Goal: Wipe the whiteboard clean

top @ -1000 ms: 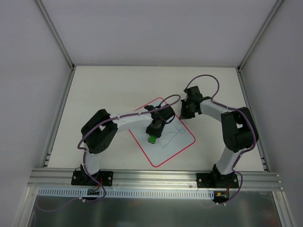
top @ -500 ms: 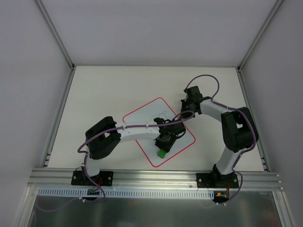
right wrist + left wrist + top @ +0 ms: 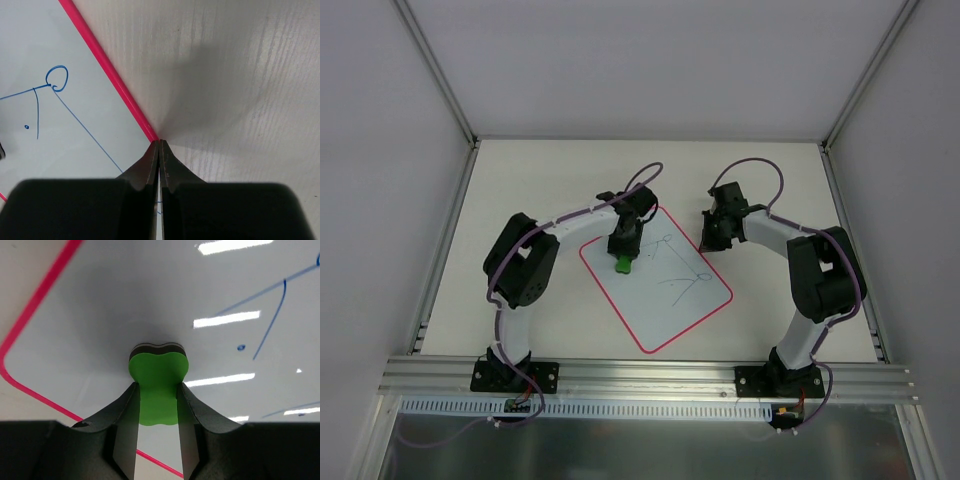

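The whiteboard (image 3: 660, 285) lies tilted on the table, white with a red border and thin blue lines (image 3: 680, 283) at its middle. My left gripper (image 3: 623, 252) is shut on the green eraser (image 3: 623, 264) and holds it against the board's upper left part. In the left wrist view the eraser (image 3: 157, 382) sits between my fingers (image 3: 124, 430) on the board (image 3: 100, 320), blue lines (image 3: 272, 320) to its right. My right gripper (image 3: 708, 240) is shut, its tips (image 3: 159, 145) pressed on the red border (image 3: 112, 80) at the board's upper right edge.
Grey walls and metal rails (image 3: 445, 250) enclose the white table (image 3: 550, 180). A metal rail (image 3: 650, 370) runs along the near edge by the arm bases.
My left gripper has swept the eraser from the board's middle down to its lower part, then up to the upper left. The board has not shifted. The right gripper has stayed at the border.
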Tool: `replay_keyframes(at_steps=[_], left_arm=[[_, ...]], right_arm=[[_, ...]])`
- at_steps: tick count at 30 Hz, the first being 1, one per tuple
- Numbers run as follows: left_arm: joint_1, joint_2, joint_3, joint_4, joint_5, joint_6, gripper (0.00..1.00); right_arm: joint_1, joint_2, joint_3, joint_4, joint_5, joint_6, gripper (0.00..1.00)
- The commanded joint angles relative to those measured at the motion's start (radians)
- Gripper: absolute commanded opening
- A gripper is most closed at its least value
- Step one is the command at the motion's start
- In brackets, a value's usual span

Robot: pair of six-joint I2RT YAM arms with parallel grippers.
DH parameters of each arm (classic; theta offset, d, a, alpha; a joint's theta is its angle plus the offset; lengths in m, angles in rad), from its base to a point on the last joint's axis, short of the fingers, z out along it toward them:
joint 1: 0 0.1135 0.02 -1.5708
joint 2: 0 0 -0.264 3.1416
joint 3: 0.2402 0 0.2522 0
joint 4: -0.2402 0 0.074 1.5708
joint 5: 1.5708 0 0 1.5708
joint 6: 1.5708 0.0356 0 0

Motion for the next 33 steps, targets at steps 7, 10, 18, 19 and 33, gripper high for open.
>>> replay_keyframes(at_steps=[7, 10, 18, 19, 33], left_arm=[[0.088, 0.197, 0.201, -0.031, -0.035, 0.085, 0.0], [0.059, 0.242, 0.279, -0.031, 0.021, 0.088, 0.0], [-0.103, 0.3, 0.339, -0.033, 0.094, 0.071, 0.0], [-0.117, 0.302, 0.333, -0.033, 0.097, 0.066, 0.0], [0.073, 0.095, 0.027, -0.054, -0.053, 0.016, 0.0]], right_arm=[[0.003, -0.004, -0.033, -0.033, 0.066, -0.014, 0.0], [0.003, -0.003, -0.036, -0.032, 0.066, -0.013, 0.0], [0.003, -0.006, -0.036, -0.031, 0.068, -0.008, 0.0], [0.003, -0.004, -0.038, -0.031, 0.068, -0.008, 0.0], [0.003, -0.013, -0.047, -0.031, 0.074, -0.004, 0.0]])
